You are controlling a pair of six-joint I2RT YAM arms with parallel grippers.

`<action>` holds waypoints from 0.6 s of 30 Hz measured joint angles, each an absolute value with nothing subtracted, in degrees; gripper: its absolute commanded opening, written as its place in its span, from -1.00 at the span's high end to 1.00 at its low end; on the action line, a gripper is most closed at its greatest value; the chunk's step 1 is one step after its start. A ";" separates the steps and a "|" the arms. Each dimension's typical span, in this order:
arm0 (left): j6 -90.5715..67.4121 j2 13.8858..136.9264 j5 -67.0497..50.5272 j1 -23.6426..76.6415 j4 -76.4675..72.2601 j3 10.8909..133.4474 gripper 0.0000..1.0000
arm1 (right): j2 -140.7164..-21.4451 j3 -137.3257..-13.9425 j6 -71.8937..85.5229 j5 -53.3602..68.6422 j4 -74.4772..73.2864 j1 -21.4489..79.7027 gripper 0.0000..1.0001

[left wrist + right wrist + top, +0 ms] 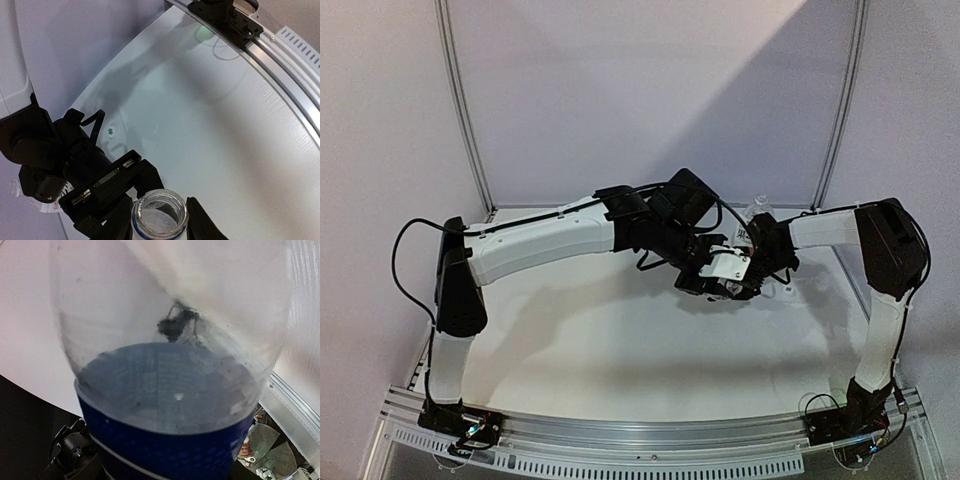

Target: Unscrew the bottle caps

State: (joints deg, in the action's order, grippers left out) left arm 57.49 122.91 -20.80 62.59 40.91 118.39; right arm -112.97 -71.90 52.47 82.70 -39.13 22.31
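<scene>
Left wrist: clear, round, open-mouthed bottle between black fingers of left tool; grip cannot be told.

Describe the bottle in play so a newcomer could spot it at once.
Just right of the table's middle, the left arm and right arm meet. The bottle sits between their black ends, its clear end poking out behind. Nothing else there is see-through; it has a blue label and an uncapped mouth.
</scene>
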 measured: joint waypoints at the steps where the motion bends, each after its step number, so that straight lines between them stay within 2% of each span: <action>1: 57.65 122.91 -20.53 62.63 40.80 118.58 0.60 | -112.97 -71.90 52.69 82.81 -39.11 22.35 -0.23; 5: 57.19 122.91 -19.94 62.74 40.95 118.89 0.74 | -112.86 -71.90 52.97 83.22 -38.39 22.39 -0.58; 7: 56.95 122.91 -19.64 62.72 40.95 118.89 0.87 | -112.84 -71.90 53.17 83.37 -37.71 22.39 -0.67; 8: 56.80 122.91 -19.57 62.72 40.97 118.89 0.89 | -112.77 -71.88 53.08 83.44 -37.34 22.39 -0.89; 9: 56.47 122.91 -19.44 62.72 40.97 118.89 0.90 | -112.66 -71.88 53.28 83.50 -37.12 22.39 -0.97; 13: 54.72 122.91 -19.22 62.43 40.95 118.87 1.00 | -111.26 -71.11 53.78 83.83 -35.42 22.39 -0.98; 18: 53.15 121.51 -20.03 61.76 40.62 116.38 1.00 | -108.90 -69.80 54.26 84.23 -33.52 22.37 -0.98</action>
State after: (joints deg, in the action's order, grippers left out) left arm 53.15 121.51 -20.03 61.76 40.62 116.38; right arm -108.90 -69.80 54.26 84.23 -33.52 22.37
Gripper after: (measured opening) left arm 0.340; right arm 0.989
